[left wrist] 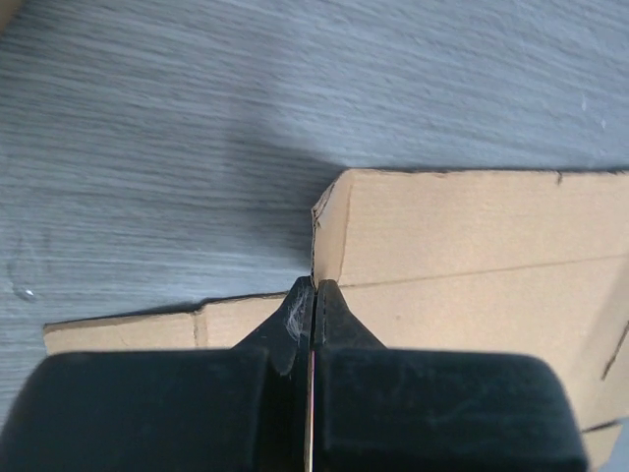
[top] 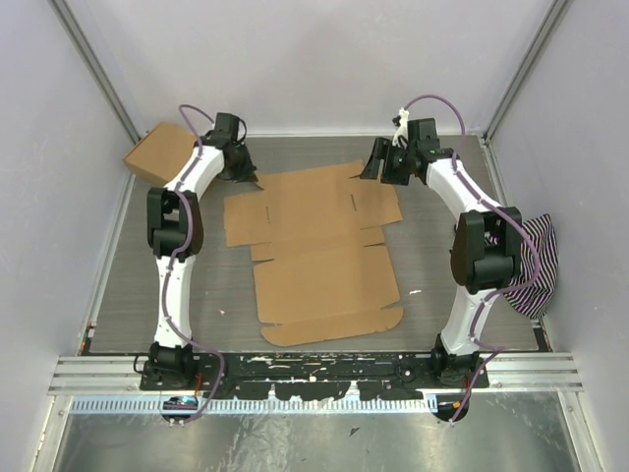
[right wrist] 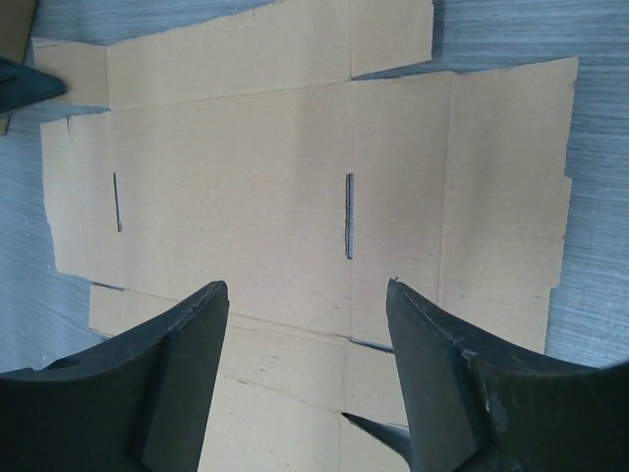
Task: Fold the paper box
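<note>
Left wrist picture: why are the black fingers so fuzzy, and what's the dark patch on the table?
Left wrist view: the left gripper is too close to the lens to be sharp; the dark patch on the table is a soft shadow beside the raised flap of the paper box. Right wrist view: the right gripper looks fairly sharp, and the box is crisp.

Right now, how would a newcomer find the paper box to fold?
Look at the middle of the grey table. The paper box lies spread out there, an unfolded brown sheet with flaps and slits. The other brown box, far left, is compact and assembled.
</note>
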Available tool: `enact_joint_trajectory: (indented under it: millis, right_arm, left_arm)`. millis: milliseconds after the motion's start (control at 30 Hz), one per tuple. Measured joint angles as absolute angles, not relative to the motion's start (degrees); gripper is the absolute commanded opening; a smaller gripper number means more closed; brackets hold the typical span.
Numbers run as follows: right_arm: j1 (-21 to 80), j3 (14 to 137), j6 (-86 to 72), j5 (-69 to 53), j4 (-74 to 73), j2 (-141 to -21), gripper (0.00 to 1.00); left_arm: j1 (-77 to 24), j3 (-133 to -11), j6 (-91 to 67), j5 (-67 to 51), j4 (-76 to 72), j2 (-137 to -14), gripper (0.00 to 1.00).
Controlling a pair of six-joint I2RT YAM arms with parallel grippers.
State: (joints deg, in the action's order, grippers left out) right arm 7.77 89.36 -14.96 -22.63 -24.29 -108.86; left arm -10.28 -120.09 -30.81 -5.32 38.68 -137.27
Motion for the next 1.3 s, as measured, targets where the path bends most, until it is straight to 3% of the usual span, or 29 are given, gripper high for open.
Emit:
enact_joint_trajectory:
  millis: [300,633,1133,1200,1300]
  right_arm:
    - [7.8,95.4,-13.8,-18.7,-28.8,-111.4,0.75]
    - [7.8,108.6,-12.8,-13.3,-31.2,-126.2,0.73]
    - [8.4,99.6,-13.9,-9.8,-35.6,-126.3,0.67]
    - [9.1,99.3,-13.9,-10.2,-35.5,-126.0,0.62]
    - [10.3,99.4,-13.9,-10.9,-35.3,-126.0,0.4]
  left_arm:
    - [-11.2,-117.0,-23.8,-11.4,40.7,-134.6,0.0]
    - [-14.7,-110.4,-21.5,-12.1,41.4,-130.1,0.01]
    - [-15.7,-103.2,-25.4,-7.0,41.0,-125.0,0.05]
    - [-15.8,-102.7,-25.9,-6.9,40.6,-124.9,0.05]
    - [-15.9,-102.0,-26.5,-6.7,40.0,-124.6,0.05]
